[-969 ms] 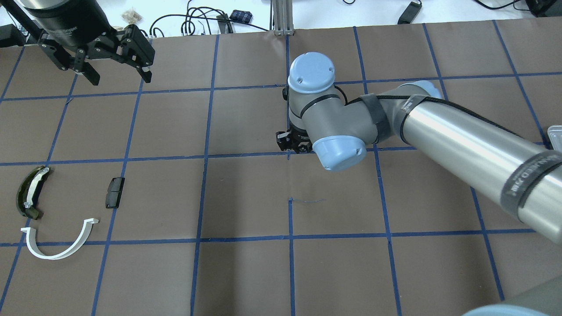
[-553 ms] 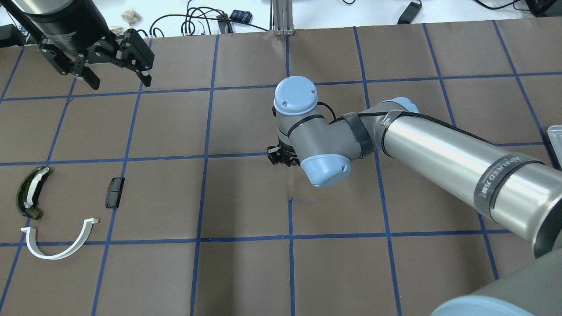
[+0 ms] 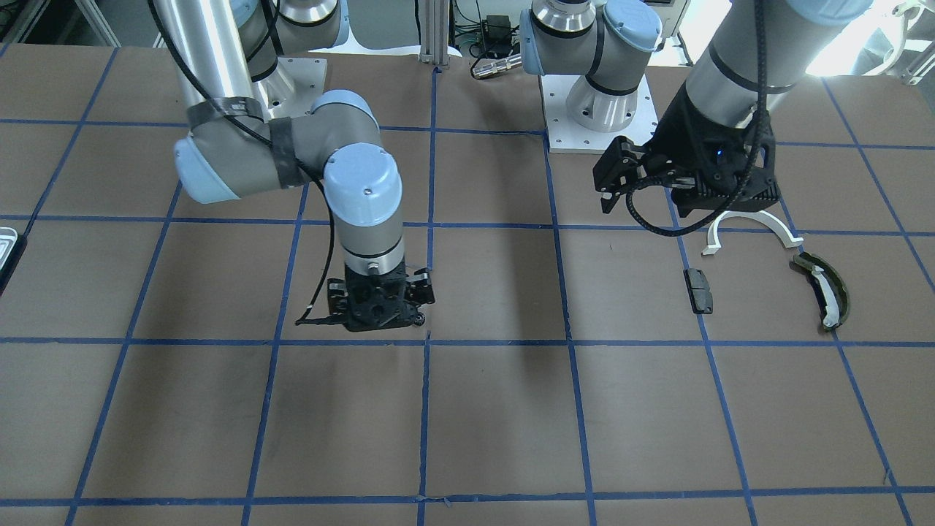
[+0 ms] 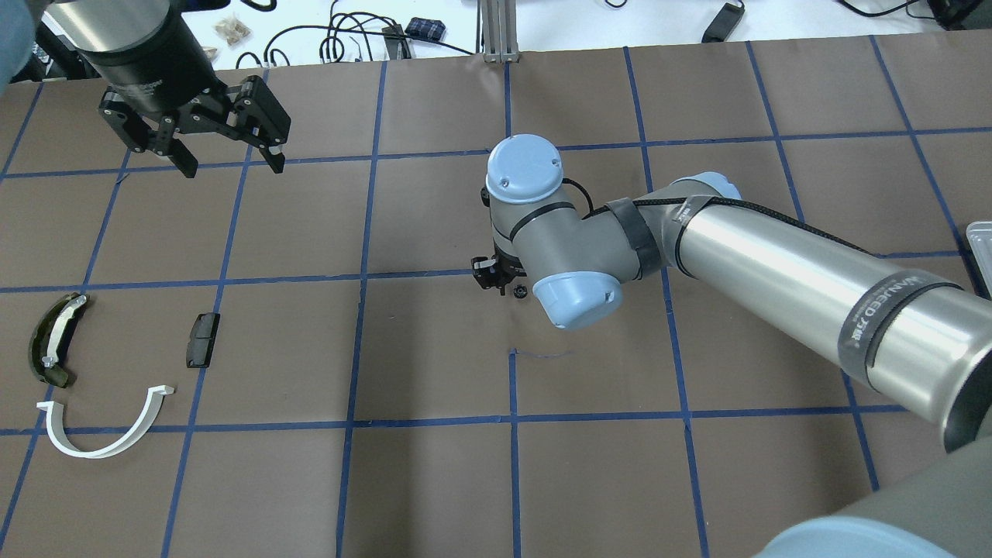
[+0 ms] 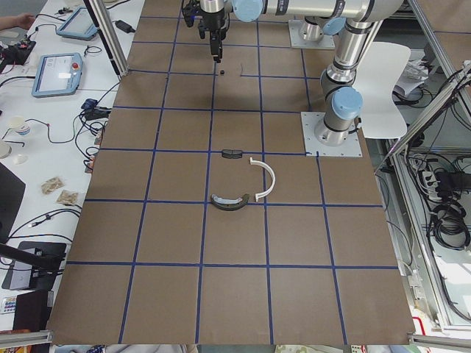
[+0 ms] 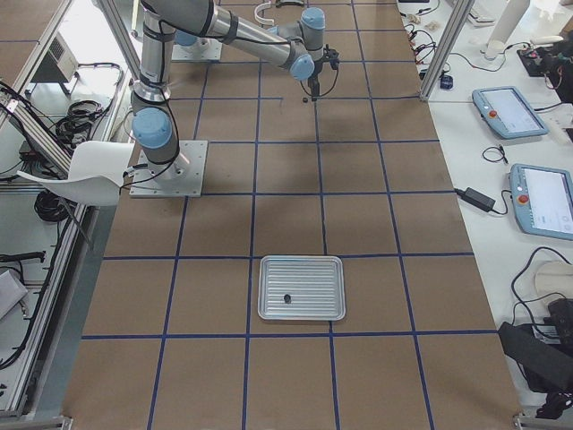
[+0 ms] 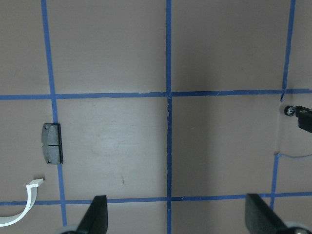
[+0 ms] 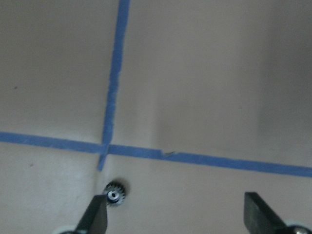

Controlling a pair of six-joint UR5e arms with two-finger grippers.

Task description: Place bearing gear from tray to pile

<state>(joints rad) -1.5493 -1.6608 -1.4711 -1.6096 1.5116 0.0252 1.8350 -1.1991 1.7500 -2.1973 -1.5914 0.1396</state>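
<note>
Black bearing gear [image 8: 115, 193] beside spread right tool [image 8: 173, 209], armband print [image 4: 880, 322] blurred

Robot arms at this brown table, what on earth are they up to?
The job is moving a small bearing gear from a metal tray to a pile of parts. Right now the gear lies mid-table, beside a blue tape crossing, with the right claw open over it. The left claw, also open, hovers near the pile. The gear isn't there yet.

A brown desk [image 4: 434, 480] gridded with blue tape [image 4: 511, 419]; on the white bench [image 6: 492, 246] beside it lie black cables [image 4: 335, 48] and two tablets [image 6: 508, 111].
</note>
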